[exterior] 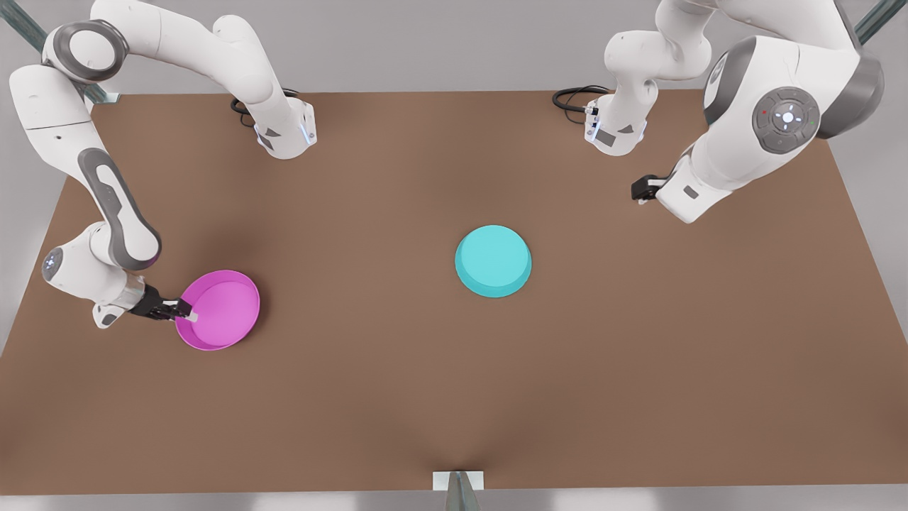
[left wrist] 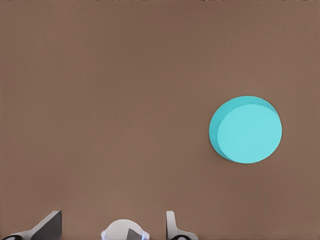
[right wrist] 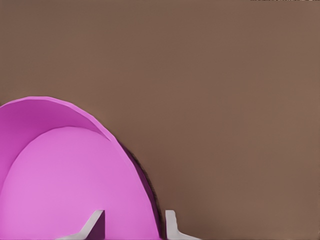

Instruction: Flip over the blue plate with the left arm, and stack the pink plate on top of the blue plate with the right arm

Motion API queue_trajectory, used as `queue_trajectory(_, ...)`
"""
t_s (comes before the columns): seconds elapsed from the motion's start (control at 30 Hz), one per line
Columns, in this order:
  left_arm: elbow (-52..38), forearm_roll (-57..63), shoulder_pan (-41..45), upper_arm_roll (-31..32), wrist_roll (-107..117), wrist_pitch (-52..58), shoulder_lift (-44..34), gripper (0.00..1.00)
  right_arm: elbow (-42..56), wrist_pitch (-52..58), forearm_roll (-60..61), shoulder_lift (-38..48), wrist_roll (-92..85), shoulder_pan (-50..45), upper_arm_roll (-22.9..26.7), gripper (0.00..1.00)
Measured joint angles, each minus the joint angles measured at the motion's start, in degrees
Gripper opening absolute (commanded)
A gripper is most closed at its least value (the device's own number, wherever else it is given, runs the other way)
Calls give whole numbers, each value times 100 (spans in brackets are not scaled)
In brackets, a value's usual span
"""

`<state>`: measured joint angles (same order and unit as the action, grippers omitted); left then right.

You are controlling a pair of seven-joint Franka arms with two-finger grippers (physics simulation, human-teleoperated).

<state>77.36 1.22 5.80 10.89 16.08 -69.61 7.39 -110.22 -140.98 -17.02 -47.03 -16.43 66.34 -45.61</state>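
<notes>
Right jaws (exterior: pixel 186 310): still apart around the rim of the pink plate (exterior: pixel 220 310), one finger (right wrist: pixel 95 225) inside the wall and one finger (right wrist: pixel 171 224) outside, so the plate can be carried by its edge once they close.
Pink plate: at the front view's left, on or just over the counter (exterior: pixel 397 397), hollow side up; whether it has left the counter I cannot tell.
Left jaws (exterior: pixel 642 189): spread and holding nothing, high at the front view's right, well apart from both plates; this arm waits.
Blue plate (exterior: pixel 493 260): near the counter's middle, flat base up and rim down, so it looks already turned over, a level seat for stacking.
Next, as I judge: carry the pink plate across and lower it centred on the blue one.
</notes>
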Motion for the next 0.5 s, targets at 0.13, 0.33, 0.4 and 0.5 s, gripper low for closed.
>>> queue_trajectory(0.13,5,1,-2,0,0,0,0,100,-24,-23,-39,-9,0,-3,9,38)
queue_trajectory(0.33,0,1,-1,-9,0,0,0,100,-35,-44,-123,-27,0,-7,9,21)
queue_trajectory(0.4,7,1,1,-8,0,0,0,100,-35,-37,-202,-27,-5,-7,8,21)
queue_trajectory(0.5,-1,1,-3,-3,0,0,0,100,-28,-18,-188,-21,-47,-6,6,21)
